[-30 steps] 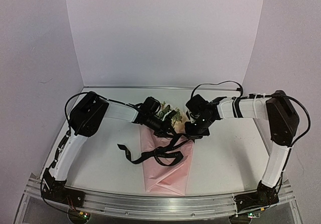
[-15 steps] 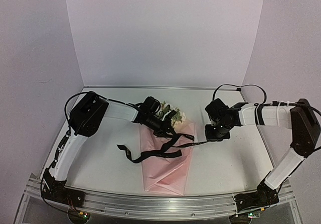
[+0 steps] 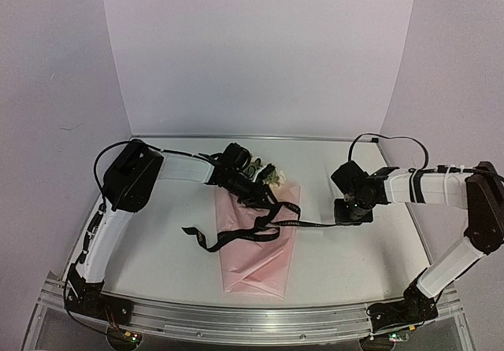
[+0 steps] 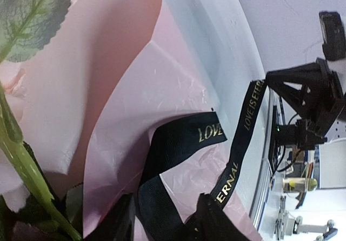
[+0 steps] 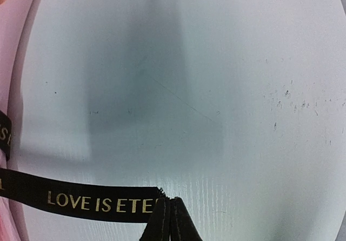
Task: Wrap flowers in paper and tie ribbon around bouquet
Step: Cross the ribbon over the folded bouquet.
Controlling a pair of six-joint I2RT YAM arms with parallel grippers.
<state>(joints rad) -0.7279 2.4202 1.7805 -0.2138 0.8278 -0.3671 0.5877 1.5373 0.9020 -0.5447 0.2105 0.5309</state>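
The bouquet is a pale pink paper (image 3: 256,260) cone lying mid-table, with the flowers (image 3: 270,177) at its far, wide end. A black ribbon (image 3: 236,237) with gold lettering crosses the cone's middle, and one loose end trails off to the left. My left gripper (image 3: 260,200) hovers over the cone just below the flowers. In the left wrist view its fingers (image 4: 216,219) stand apart, and the ribbon (image 4: 184,138) lies slack on the paper (image 4: 124,89) between them. To the right of the cone, my right gripper (image 5: 170,211) is shut on the other ribbon (image 5: 81,200) end, which is drawn out straight.
The white table (image 3: 354,264) is walled by pale panels at the back and sides. A metal rail (image 3: 236,319) carrying both arm bases runs along the near edge. Black cables loop over both arms.
My right gripper has travelled rightward with the ribbon end, pulling that length straight off the cone. The left gripper has shifted slightly toward the back left, and the ribbon loops on the cone have flattened.
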